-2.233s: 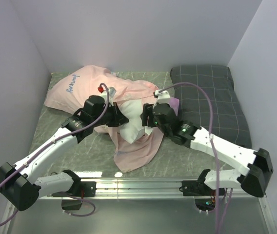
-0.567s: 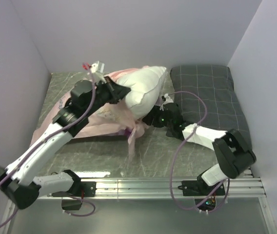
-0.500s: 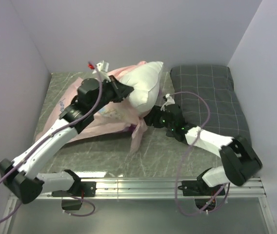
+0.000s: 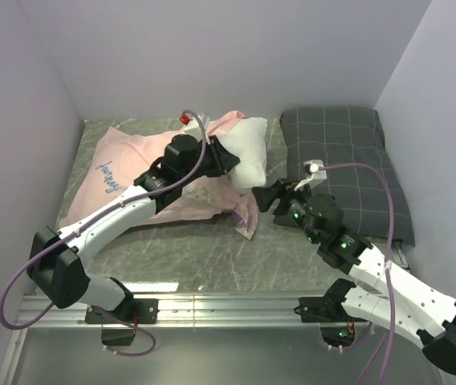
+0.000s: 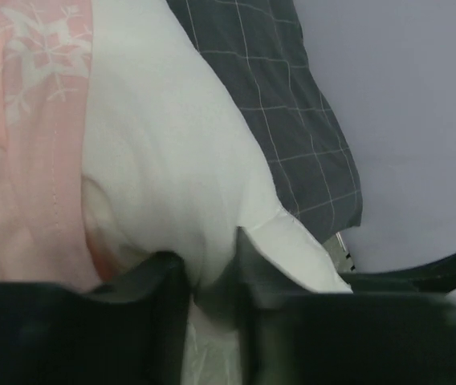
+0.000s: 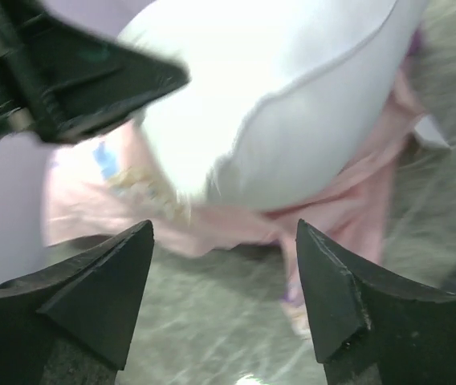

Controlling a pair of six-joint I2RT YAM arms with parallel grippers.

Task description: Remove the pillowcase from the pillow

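Observation:
The white pillow (image 4: 249,148) sticks out of the pink pillowcase (image 4: 132,176), which lies spread on the table to the left with a fold trailing near the middle. My left gripper (image 4: 228,160) is shut on a pinch of the pillow's white fabric; in the left wrist view its jaws (image 5: 212,281) squeeze the pillow (image 5: 172,160) beside the pillowcase's edge (image 5: 19,120). My right gripper (image 4: 265,195) is open and empty, just right of the trailing fold. The right wrist view shows its wide-open jaws (image 6: 224,281) facing the pillow (image 6: 292,104) and pillowcase (image 6: 236,228).
A dark grey checked pillow (image 4: 348,160) lies at the back right, close to the white pillow; it also shows in the left wrist view (image 5: 276,120). Walls close in the table on the left, back and right. A metal rail (image 4: 236,305) runs along the near edge.
The left gripper has carried the pillow right and up, further out of the case. The right gripper has drawn back to the right and now stands open. The pillowcase is still partly raised around the pillow.

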